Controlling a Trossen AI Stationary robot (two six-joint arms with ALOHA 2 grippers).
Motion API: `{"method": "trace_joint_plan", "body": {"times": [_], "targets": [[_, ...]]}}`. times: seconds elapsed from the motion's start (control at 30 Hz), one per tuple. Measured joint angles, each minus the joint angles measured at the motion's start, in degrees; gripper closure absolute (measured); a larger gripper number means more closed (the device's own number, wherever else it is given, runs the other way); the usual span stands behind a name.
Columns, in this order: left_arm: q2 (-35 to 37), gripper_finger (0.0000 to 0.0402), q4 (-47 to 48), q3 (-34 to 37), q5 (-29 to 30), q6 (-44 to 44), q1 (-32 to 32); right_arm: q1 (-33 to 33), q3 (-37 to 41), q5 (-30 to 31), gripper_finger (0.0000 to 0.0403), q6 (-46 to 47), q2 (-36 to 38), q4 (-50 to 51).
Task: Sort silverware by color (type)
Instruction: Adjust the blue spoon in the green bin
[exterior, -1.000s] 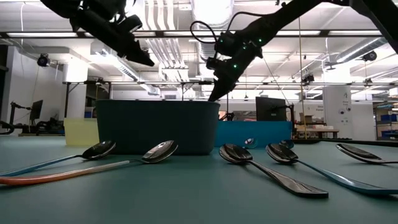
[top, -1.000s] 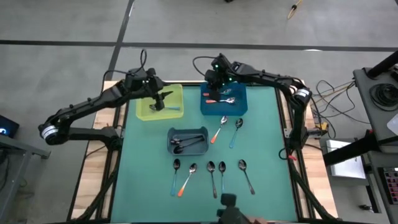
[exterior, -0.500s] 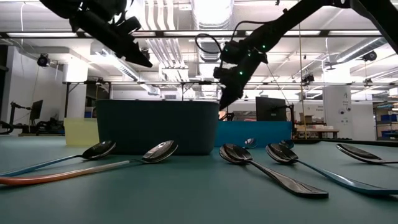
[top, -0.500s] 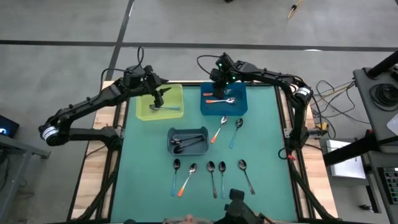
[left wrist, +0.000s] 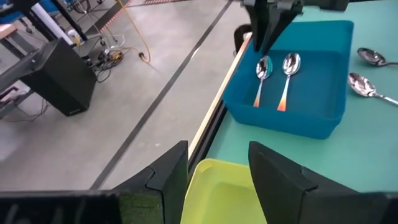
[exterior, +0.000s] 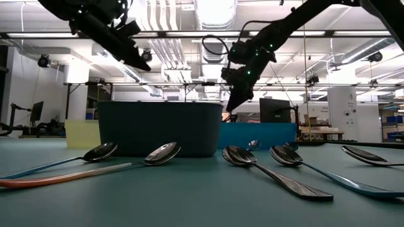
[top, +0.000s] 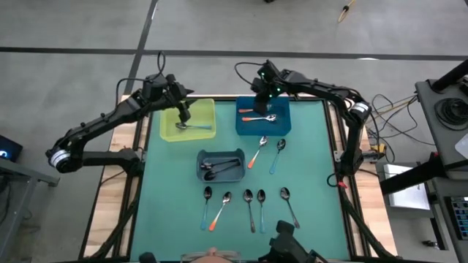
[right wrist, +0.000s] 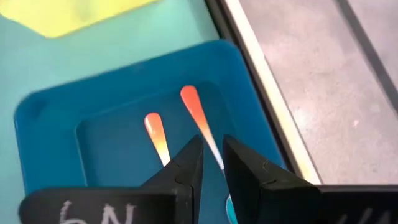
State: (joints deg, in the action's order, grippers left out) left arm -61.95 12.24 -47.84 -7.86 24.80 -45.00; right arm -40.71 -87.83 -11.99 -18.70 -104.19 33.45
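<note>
My left gripper [top: 183, 112] hangs open over the far left part of the yellow bin [top: 201, 117], where one light-blue-handled spoon [top: 194, 126] lies. My right gripper [top: 261, 104] hovers above the blue bin [top: 284, 123], its fingers a narrow gap apart [right wrist: 212, 149] and holding nothing. Two orange-handled spoons [left wrist: 273, 79] lie flat in that bin. Dark metal spoons [top: 218, 166] lie in the grey bin [top: 221, 155]. An orange spoon [top: 257, 151] and a light-blue one [top: 277, 155] rest on the mat. A row of several more spoons [top: 248, 202] lies nearer the near edge.
The three bins stand close together on the far half of the green mat [top: 314, 168]. In the low view the grey bin [exterior: 158, 129] stands in front of the yellow and blue bins. The mat's left and right sides are bare. Bare wooden table strips flank the mat.
My right gripper has drifted a little above the blue bin, toward the table's right. My left gripper has moved toward the far left corner of the yellow bin. The spoons have stayed where they lay.
</note>
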Motion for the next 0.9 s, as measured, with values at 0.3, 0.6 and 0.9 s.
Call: {"method": "trace_joint_plan", "body": {"times": [0.3,0.6,0.9], "targets": [[-1.72,0.0251,2.55,0.02,0.00,0.02,-3.83,-0.11,0.00,0.06,0.0351,0.29,2.30,-2.42],[-11.81,0.0251,7.05,-2.04,-0.11,1.72,-7.26,-1.64,0.00,0.57,0.0351,-0.12,2.70,-4.57],[-22.21,0.0251,18.89,-8.49,-4.26,5.61,-7.51,-4.12,0.00,0.59,0.0351,-1.44,2.70,-5.90]]}}
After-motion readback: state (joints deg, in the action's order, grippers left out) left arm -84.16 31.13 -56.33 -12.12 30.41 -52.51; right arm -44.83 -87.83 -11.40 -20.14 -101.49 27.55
